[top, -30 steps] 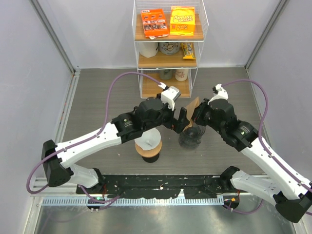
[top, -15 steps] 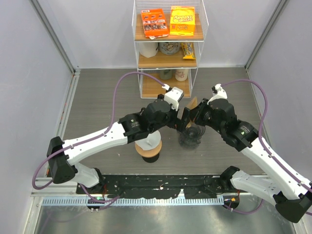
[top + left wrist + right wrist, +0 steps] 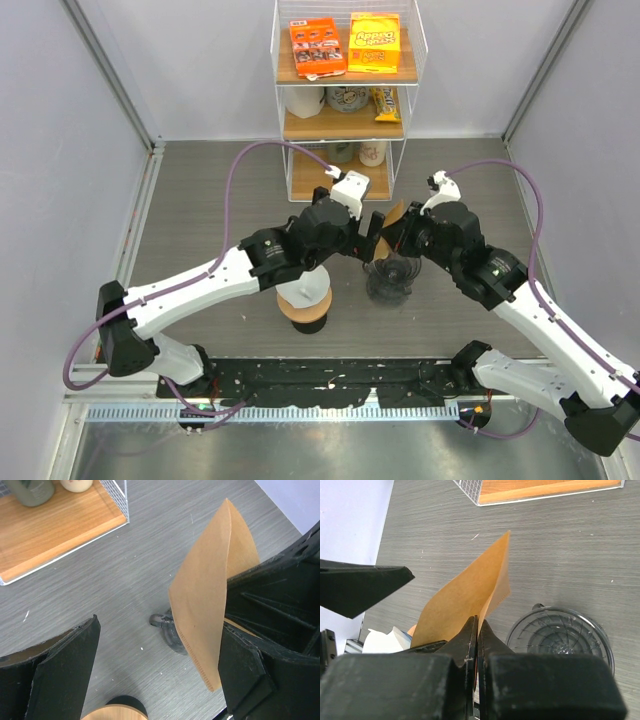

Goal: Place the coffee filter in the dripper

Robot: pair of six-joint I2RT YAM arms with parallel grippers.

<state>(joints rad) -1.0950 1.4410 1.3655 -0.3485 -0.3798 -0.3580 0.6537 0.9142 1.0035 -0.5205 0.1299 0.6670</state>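
Observation:
The brown paper coffee filter (image 3: 397, 214) is pinched at its lower edge in my shut right gripper (image 3: 402, 236), held upright above the clear glass dripper (image 3: 392, 278). In the right wrist view the filter (image 3: 465, 597) rises from the closed fingertips (image 3: 477, 630), and the dripper (image 3: 560, 636) stands below to the right. My left gripper (image 3: 372, 238) is open just left of the filter. In the left wrist view the filter (image 3: 210, 605) stands between the wide-open fingers (image 3: 65, 672), close to the right one. Part of the dripper (image 3: 172, 630) shows behind the filter.
A wooden holder with white filters (image 3: 303, 293) stands on the table left of the dripper, under the left arm. A wire shelf rack (image 3: 340, 110) with snack boxes, cups and jars stands at the back. Its bottom wooden shelf (image 3: 55, 527) shows in the left wrist view.
My left gripper has moved a little away from the bases and closer to the filter, still open. The right gripper has shifted slightly with the filter in it.

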